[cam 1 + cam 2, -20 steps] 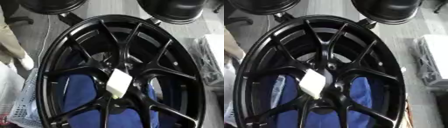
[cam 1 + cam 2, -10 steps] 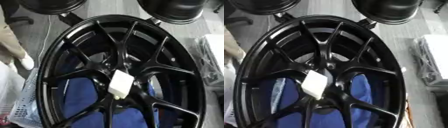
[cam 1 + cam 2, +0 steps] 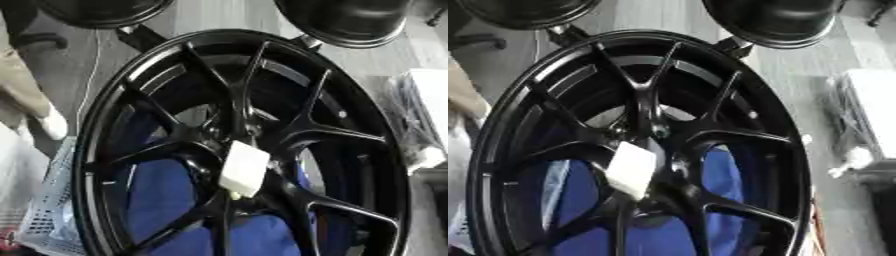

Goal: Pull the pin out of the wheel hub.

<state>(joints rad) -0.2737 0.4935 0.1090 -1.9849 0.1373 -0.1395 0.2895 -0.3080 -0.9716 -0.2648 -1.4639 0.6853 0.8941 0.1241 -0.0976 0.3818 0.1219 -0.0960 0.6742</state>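
Large black wheel filling the view, spokes fanning from the hub near the middle. White blocky piece sitting on the hub just below the centre, touching the spokes, a small yellowish tip at its lower end; likely the pin, though too blurred to tell for sure. Blue cloth or cover visible through the gaps in the lower half of the wheel. Two more round black shapes beyond the top rim, one at either upper corner. Pale mesh basket at lower left, beside the rim. White box with wires at the right edge, apart from the wheel. No robot hand anywhere in either eye's view, so no grasp or release to report, and nothing to place the white piece against.
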